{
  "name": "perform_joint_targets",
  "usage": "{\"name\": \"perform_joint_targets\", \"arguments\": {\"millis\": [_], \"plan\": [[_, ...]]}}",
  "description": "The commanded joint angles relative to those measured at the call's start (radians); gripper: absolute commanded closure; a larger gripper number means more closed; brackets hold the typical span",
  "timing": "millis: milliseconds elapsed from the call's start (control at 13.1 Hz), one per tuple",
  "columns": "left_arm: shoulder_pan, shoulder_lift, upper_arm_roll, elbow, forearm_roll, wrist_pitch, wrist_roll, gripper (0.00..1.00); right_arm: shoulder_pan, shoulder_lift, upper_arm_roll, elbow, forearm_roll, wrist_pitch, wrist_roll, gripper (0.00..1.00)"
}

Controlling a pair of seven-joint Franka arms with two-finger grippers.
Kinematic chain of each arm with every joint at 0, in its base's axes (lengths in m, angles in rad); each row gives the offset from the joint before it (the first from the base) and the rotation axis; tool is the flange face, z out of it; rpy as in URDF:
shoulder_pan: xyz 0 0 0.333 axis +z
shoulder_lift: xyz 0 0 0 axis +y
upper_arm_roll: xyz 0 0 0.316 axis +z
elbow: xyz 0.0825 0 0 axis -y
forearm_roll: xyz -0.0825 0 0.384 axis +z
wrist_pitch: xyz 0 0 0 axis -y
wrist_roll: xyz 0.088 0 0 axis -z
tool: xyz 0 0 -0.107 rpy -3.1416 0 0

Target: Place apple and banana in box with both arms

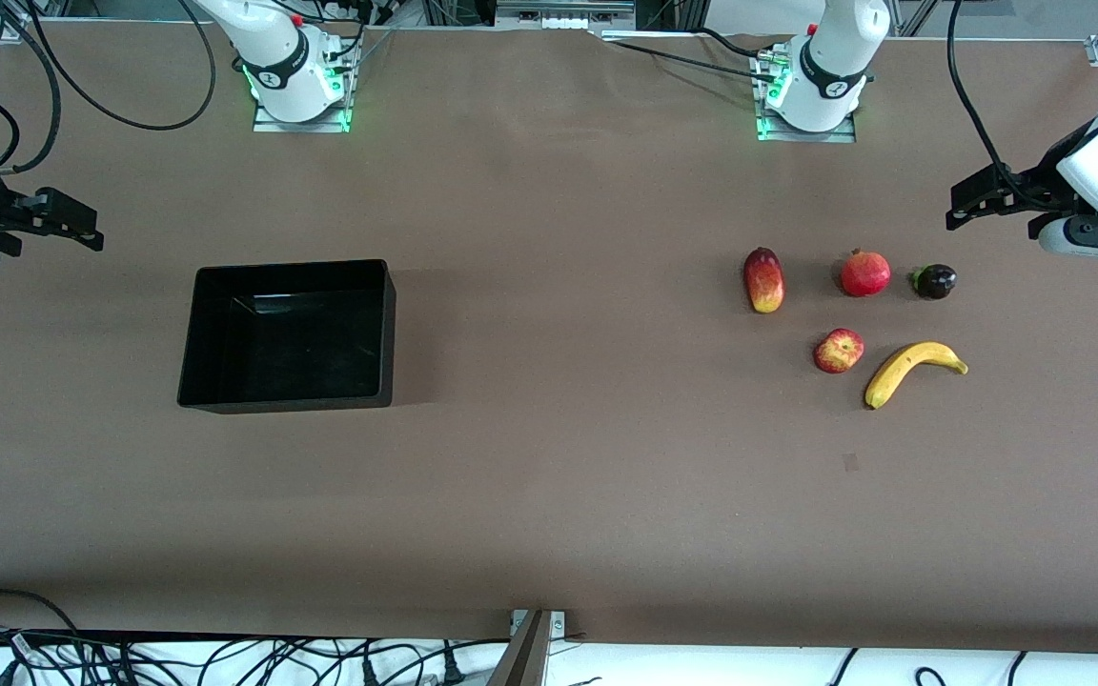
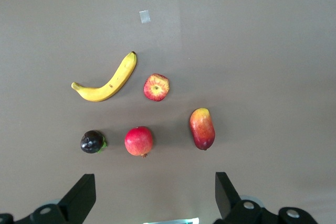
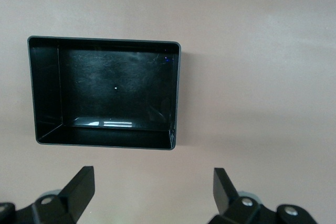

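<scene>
A mango [image 1: 763,279], pomegranate [image 1: 865,273] and dark mangosteen [image 1: 935,281] lie in a row on the brown table [image 1: 549,476].

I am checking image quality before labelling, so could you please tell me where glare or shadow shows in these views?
Front view: the black box carries a pale reflection on its inner wall, and the banana and apple cast only faint shadows. Right wrist view: bright streaks of glare lie on the box floor. Left wrist view: the light is even, with soft shadows beside the fruit.

Brown table [image 1: 549,495], black cables [image 1: 225,657] tangled along its near edge.
</scene>
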Motion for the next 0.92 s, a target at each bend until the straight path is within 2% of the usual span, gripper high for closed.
{"name": "perform_joint_targets", "arguments": {"millis": [0,690,843], "plan": [[0.003,0.006,-0.004,0.019,0.007,-0.014,-0.003,0.00,-0.006,0.009,0.004,0.021,-0.012,-0.008,0.015,0.00],[0.006,0.006,-0.004,0.018,0.007,-0.016,-0.003,0.00,-0.007,0.009,0.000,0.015,-0.012,-0.014,0.009,0.00],[0.006,0.006,-0.004,0.018,0.007,-0.016,-0.003,0.00,-0.007,0.009,-0.007,0.014,-0.016,-0.099,0.015,0.00]]}}
